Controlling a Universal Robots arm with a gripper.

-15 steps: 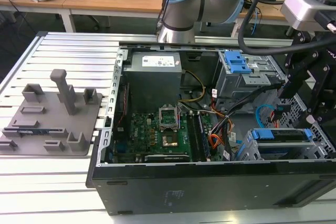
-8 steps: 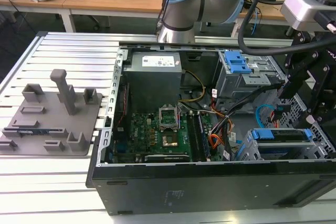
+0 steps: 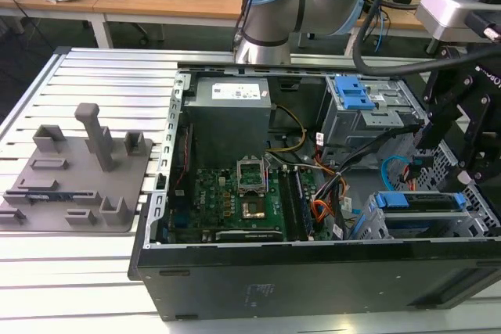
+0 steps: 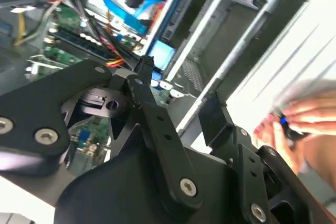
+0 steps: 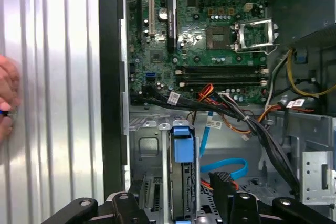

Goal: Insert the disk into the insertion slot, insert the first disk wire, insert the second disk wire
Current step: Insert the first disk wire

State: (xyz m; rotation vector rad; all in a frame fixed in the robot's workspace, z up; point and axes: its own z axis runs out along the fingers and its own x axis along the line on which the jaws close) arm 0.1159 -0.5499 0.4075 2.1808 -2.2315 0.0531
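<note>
In the exterior view, the black two-fingered gripper (image 3: 462, 163) hangs over the exterior view's right end of the open black computer tower case (image 3: 313, 271). The case lies on a ribbed aluminium table (image 3: 78, 271). Just beneath the jaws is the disk (image 3: 419, 201), a flat silver-grey drive in a bright blue plastic carrier. It sits in the insertion slot (image 3: 368, 220), a grey perforated sheet-metal cage. A taller metal bay with a blue latch (image 3: 352, 93) stands near the jaws. Well apart from them lies a grey plastic fixture plate with pegs (image 3: 78, 177).

In the second wrist view, the gripper (image 4: 178, 85) has its jaws wide apart and its black fingers (image 4: 157, 124) grip nothing. Past the tips, a flat bright blue cable (image 4: 123, 1) lies over the case's bare metal floor. Outside one jaw, a blurred hand (image 4: 299, 124) is over the table.

In the first wrist view, the gripper (image 5: 176, 198) straddles the disk (image 5: 180, 145), whose blue carrier shows in the gap between the jaws, inside the cage (image 5: 144, 145). The blue cable (image 5: 228, 165) loops just beside one jaw. A bundle of black and orange wires (image 5: 231, 108) crosses ahead of the tips. The hand (image 5: 6, 106) is well apart, over the table.
</note>
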